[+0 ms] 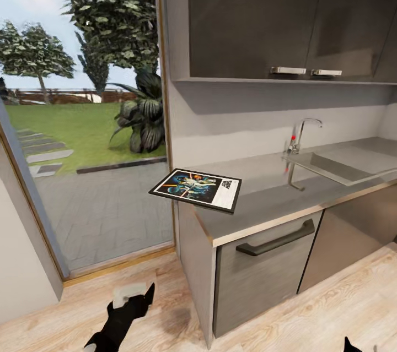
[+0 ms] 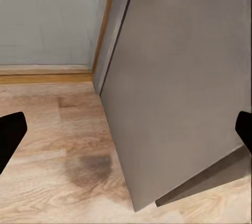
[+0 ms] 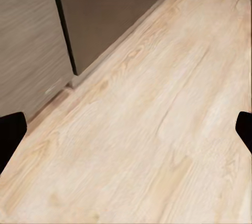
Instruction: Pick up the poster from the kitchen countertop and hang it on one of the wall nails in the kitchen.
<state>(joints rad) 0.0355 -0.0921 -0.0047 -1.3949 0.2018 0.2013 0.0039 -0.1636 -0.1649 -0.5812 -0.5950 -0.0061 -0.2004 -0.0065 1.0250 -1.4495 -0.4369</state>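
1 poster (image 1: 196, 189) lay flat on the kitchen countertop (image 1: 264, 198), at the end of that surface farthest from the sink (image 1: 344, 166). Its black frame overhung the surface's end edge, so the corner nearest the glass door (image 1: 82, 115) hung in the air past the cabinet side. The artwork faced up, with the white title strip on the side toward the sink. The chrome tap (image 1: 300, 134) stood well apart from the poster, just beside the sink's near corner.

Below the surface, on the sink side of the poster, sat a grey drawer front with a dark bar handle (image 1: 275, 242). 2 dark wall cabinets (image 1: 264, 16) hung above the surface, each with a pale handle at its lower edge. Beyond the poster's overhanging corner, the glass door showed grass, trees and paving outside.

The left end effector (image 1: 132, 299) hung low over the wooden floor (image 1: 342, 313), well below the poster and out from the cabinet's end panel. In the left wrist view its 2 dark fingertips (image 2: 10, 134) stood far apart at the picture's edges, wide open and holding nothing, with the grey cabinet side (image 2: 178, 87) and floor between them. The right end effector (image 1: 349, 345) showed only as a dark tip at the bottom of the head view, far from the poster. In the right wrist view its fingertips (image 3: 10, 137) were likewise spread wide and empty above the pale floorboards beside the cabinet fronts (image 3: 31, 40).
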